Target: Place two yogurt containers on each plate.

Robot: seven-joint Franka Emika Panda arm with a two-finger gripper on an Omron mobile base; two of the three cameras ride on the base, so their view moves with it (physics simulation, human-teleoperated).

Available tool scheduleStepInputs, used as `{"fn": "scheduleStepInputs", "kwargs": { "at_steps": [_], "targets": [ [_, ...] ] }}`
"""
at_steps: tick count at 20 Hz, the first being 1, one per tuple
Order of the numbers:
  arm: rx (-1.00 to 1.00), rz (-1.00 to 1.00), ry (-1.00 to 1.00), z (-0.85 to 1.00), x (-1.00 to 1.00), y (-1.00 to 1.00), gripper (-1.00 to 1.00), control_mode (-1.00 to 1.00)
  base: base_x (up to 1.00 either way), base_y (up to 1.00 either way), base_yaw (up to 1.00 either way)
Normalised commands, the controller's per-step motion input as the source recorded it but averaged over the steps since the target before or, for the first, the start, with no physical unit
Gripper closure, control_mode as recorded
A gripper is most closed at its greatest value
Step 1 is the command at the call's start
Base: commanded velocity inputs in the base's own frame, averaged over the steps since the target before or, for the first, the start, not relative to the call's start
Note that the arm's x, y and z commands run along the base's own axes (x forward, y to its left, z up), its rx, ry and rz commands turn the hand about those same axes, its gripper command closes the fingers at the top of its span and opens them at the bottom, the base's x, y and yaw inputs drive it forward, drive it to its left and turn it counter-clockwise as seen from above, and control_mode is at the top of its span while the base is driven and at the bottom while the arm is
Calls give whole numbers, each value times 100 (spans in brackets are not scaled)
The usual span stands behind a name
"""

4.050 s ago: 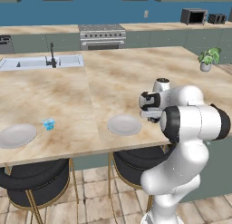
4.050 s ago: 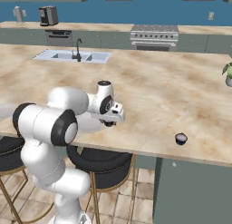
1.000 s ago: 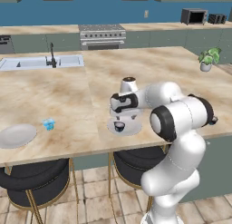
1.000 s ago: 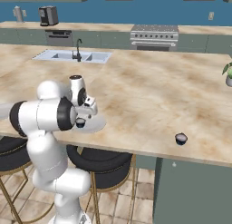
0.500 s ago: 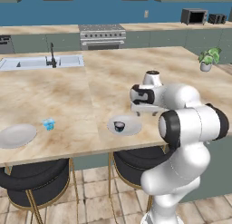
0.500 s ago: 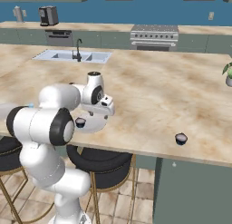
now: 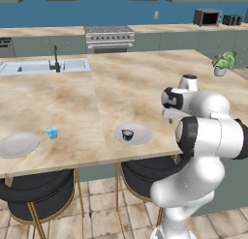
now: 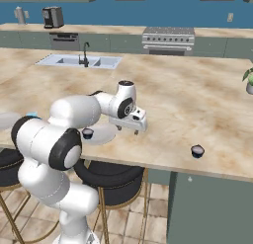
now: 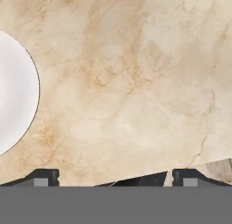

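Hovering above the marble counter (image 7: 121,83), the gripper (image 8: 129,131) hangs with its jaws spread wide and nothing between them, just right of the nearer plate (image 7: 140,135); the hand view shows bare marble under the fingertips (image 9: 45,177) and that plate's rim at the left edge. One dark yogurt cup (image 7: 128,134) sits on this plate, toward its left side. A second dark cup (image 8: 197,150) stands alone near the counter's front edge, well to the right. Far left, the light blue cup (image 7: 52,132) rests on the counter just beside the other plate (image 7: 17,144). Farther back lie the sink (image 7: 46,66) and the stove (image 7: 109,37).
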Motion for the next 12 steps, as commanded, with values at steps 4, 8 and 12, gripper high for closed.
{"fn": "scheduleStepInputs", "kwargs": {
  "at_steps": [4,8,12],
  "targets": [
    [3,-8,3,0,-14,-100,-100,-100,0,0,0],
    [2,-10,5,0,-11,-100,-100,-100,0,0,0],
    [0,-14,1,-2,-13,-100,-100,-100,0,0,0]
  ]
}}
